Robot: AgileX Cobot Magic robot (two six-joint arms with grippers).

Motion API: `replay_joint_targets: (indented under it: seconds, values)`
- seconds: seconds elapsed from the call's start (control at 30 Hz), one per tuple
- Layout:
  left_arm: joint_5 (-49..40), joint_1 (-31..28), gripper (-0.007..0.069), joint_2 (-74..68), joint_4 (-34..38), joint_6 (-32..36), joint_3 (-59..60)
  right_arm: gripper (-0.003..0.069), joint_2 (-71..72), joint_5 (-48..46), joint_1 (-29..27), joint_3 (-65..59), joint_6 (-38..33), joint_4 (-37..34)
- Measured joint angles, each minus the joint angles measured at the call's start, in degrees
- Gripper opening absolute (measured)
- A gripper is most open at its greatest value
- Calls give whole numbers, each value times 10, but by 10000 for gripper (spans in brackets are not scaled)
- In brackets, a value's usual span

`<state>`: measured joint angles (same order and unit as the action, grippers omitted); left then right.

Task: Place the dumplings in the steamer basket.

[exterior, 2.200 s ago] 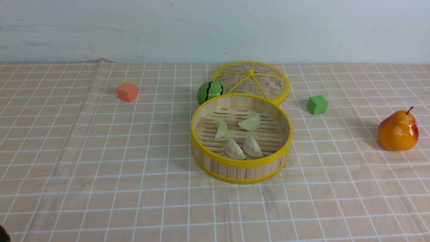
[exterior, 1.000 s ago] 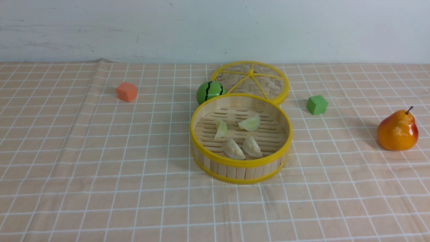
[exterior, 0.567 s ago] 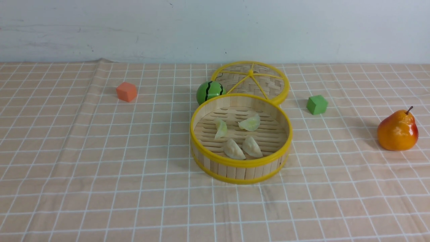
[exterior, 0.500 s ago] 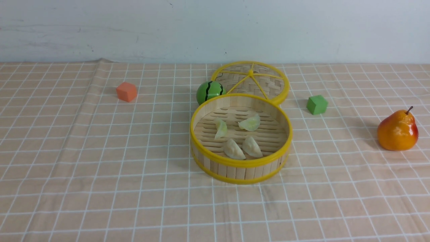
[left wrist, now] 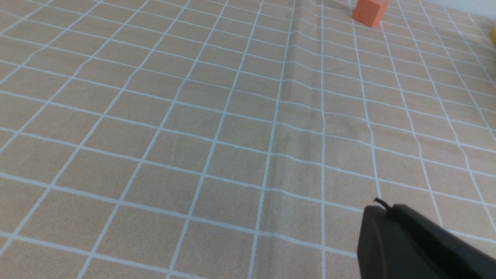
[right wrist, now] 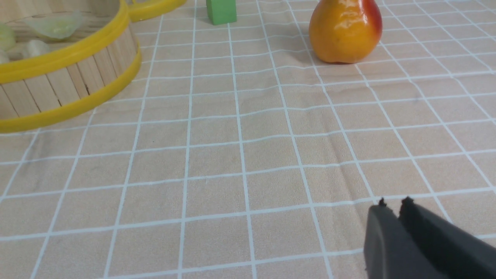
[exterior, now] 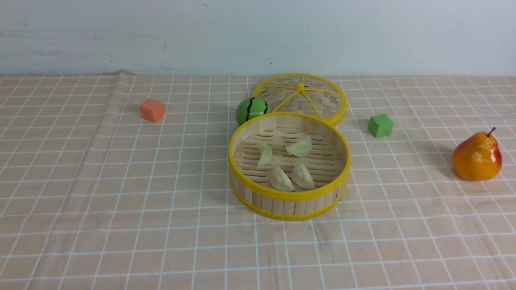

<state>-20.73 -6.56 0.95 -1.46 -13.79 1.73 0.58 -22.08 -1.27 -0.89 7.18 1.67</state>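
While viewed from the front, scene: checked cloth (exterior: 121,181) over the table, both arms out of that view.
Steamer basket (exterior: 290,197): upright near the middle of the cloth, open on top, yellow rims, slat walls.
Dumplings: all four inside the steamer basket, lying on its slatted floor.
Green dumplings: one (exterior: 265,154) toward the left of the floor, one (exterior: 300,148) beside it toward the far wall, apart from each other.
Beige dumplings: two, (exterior: 281,179) and (exterior: 302,176), side by side near the front wall, touching or almost so.
Lid (exterior: 301,96): flat woven disc with yellow spokes, behind the steamer basket, its near edge hidden by the far rim.
Green striped ball (exterior: 252,109): just behind the steamer basket on its left, beside the lid.
Orange cube (exterior: 152,110): well apart on the left, also seen far off in the left wrist view (left wrist: 369,11).
Green cube (exterior: 380,125): right of the steamer basket, clear of it.
Pear (exterior: 477,156): upright at the far right, stem up.
Left tool (left wrist: 381,205): clenched, tips together, empty, over bare cloth well away from the steamer basket.
Right tool (right wrist: 394,203): nearly clenched, a thin slit between the tips, nothing in it, over bare cloth with the pear (right wrist: 345,29) and green cube (right wrist: 221,11) beyond.
Right wrist view of the steamer basket (right wrist: 58,89): wall and rim at one side, dumplings partly visible within.
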Motion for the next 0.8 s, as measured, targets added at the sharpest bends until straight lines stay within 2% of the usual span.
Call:
replay_joint_targets:
  seconds: [0.8]
  values:
    - [1, 0, -4, 0, 0, 0, 0, 85, 0, 0, 0, 0, 0, 0]
